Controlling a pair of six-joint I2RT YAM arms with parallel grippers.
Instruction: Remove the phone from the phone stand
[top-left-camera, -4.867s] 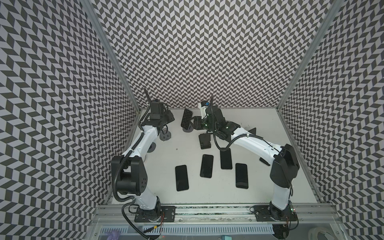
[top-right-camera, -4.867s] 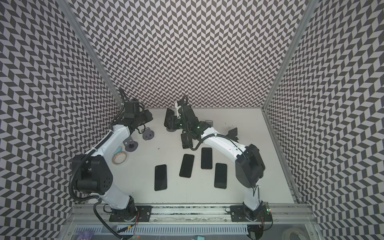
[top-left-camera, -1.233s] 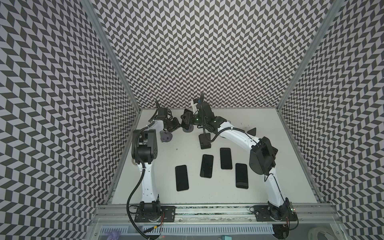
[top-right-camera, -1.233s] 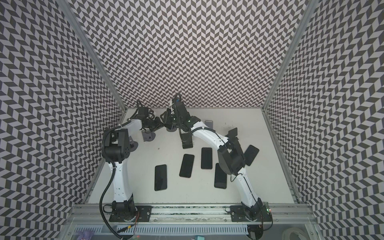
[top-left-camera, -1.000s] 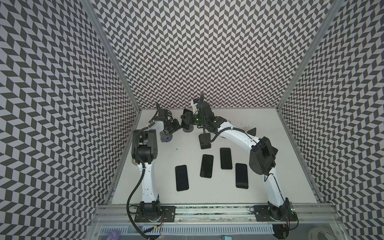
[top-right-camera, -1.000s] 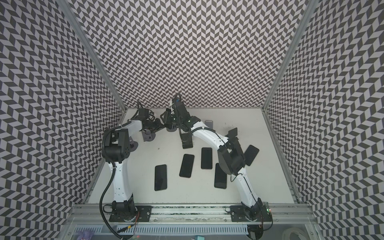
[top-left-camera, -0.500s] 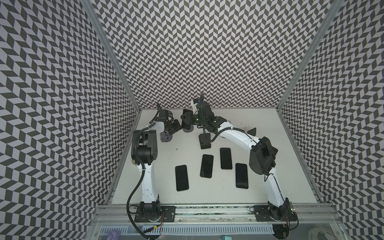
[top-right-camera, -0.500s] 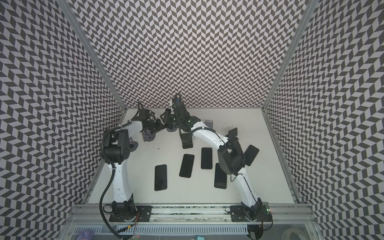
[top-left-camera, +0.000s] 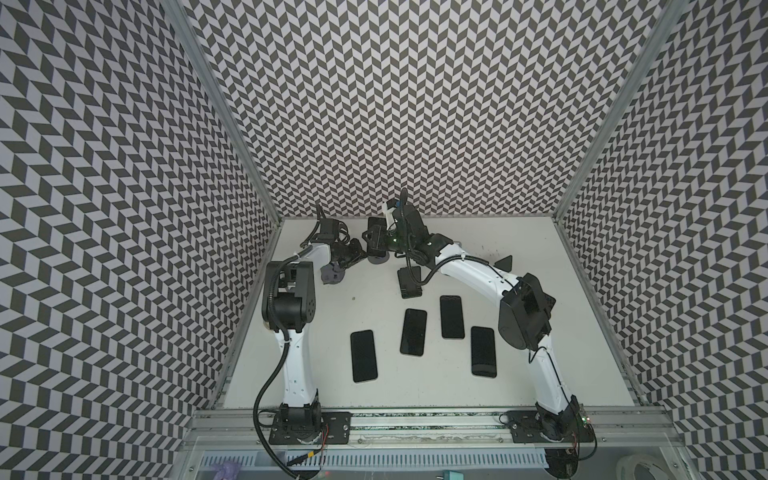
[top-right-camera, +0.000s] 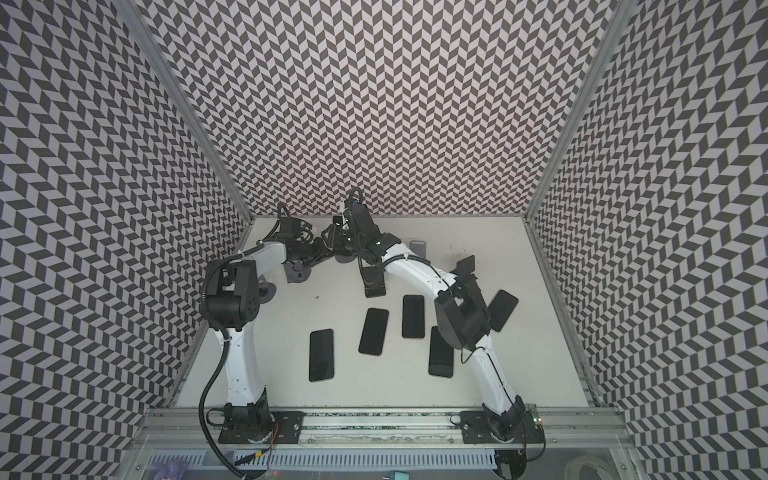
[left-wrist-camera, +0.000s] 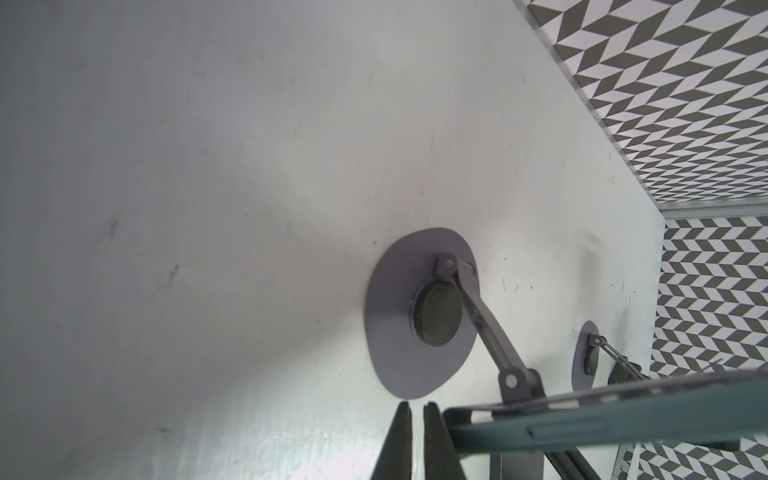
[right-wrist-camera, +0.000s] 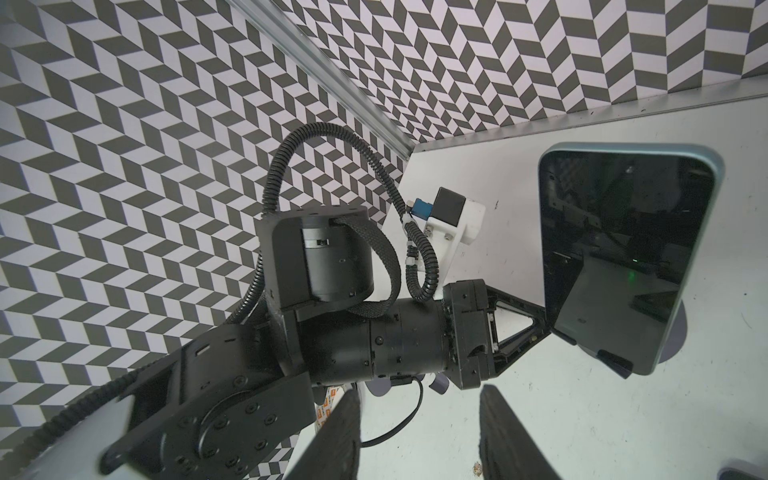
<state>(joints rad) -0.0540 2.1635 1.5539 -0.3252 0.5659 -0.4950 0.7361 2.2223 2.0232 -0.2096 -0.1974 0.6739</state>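
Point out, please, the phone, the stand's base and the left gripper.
phone (right-wrist-camera: 619, 249), right wrist view, screen centre.
stand's base (left-wrist-camera: 388, 353), left wrist view, grey disc.
left gripper (left-wrist-camera: 417, 406), left wrist view, between fingertips.

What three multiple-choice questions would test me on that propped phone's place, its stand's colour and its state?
1. The propped phone is near: A) the back wall B) the front rail C) the right wall
2. Its stand's base is: A) red B) grey C) yellow
3. The phone is: A) flat on the table B) lifted clear C) resting on the stand
1 A: a top view shows it at the far end. 2 B: the left wrist view shows a grey disc. 3 C: it leans on the stand's arm.
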